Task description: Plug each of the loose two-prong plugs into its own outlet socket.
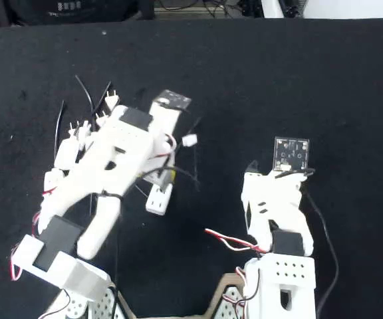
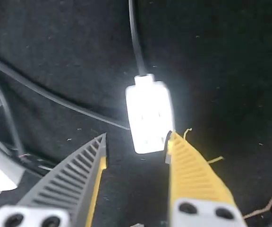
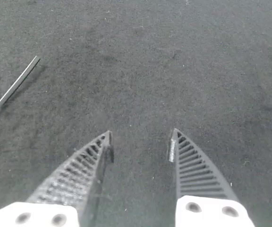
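In the left wrist view a white outlet socket (image 2: 149, 116) lies on the black cloth, with a black cable (image 2: 135, 38) running away from it. My left gripper (image 2: 136, 139) is open, and its yellow-lined fingertips sit on either side of the socket's near end without closing on it. From above, the left arm (image 1: 118, 153) stretches over a cluster of white two-prong plugs (image 1: 110, 101) with thin black cables. My right gripper (image 3: 140, 137) is open over bare cloth and holds nothing. The right arm (image 1: 274, 199) stands at centre right.
A small white connector (image 1: 189, 140) and another white block (image 1: 158, 198) lie beside the left arm. A black cable (image 3: 11, 90) crosses one corner of the right wrist view. Red and white wires (image 1: 228, 240) trail near the right arm's base. Black cloth (image 1: 298, 73) covers the table.
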Motion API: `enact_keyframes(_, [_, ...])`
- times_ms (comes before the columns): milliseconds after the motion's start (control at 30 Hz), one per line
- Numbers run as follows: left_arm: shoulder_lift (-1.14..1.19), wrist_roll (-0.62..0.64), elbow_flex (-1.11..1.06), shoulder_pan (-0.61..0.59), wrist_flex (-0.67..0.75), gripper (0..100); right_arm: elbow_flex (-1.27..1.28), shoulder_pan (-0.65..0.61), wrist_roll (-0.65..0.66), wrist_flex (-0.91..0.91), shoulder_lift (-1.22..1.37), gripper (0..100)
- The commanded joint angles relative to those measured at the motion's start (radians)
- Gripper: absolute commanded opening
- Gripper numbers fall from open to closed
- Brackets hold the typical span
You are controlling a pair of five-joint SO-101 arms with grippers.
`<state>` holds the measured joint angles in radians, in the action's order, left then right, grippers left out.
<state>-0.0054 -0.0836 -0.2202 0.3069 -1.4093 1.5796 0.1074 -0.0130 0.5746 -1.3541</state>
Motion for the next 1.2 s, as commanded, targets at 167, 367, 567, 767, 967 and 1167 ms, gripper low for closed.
enact_keyframes(167, [0.055, -0.084, -0.094, -0.217, 0.163, 20, -0.050, 0.018, -0.005, -0.028, -0.018, 18.0])
enact_keyframes(367, [0.040, 0.038, -0.186, -0.042, 0.253, 20, -0.050, 0.018, -0.005, -0.028, -0.018, 18.0])
enact_keyframes(567, [-0.037, 0.172, -0.205, 0.234, 0.258, 20, -0.048, 0.020, -0.005, -0.028, -0.018, 18.0])
enact_keyframes(767, [-0.043, 0.167, -0.202, 0.174, 0.256, 20, -0.048, 0.020, -0.005, -0.028, -0.018, 18.0])
enact_keyframes(967, [-0.032, 0.259, -0.117, 0.091, 0.258, 20, -0.050, 0.020, -0.005, -0.026, -0.018, 18.0])
enact_keyframes(1167, [-0.031, 0.545, -0.139, 0.151, 0.381, 29, -0.050, 0.020, -0.005, -0.026, -0.018, 18.0])
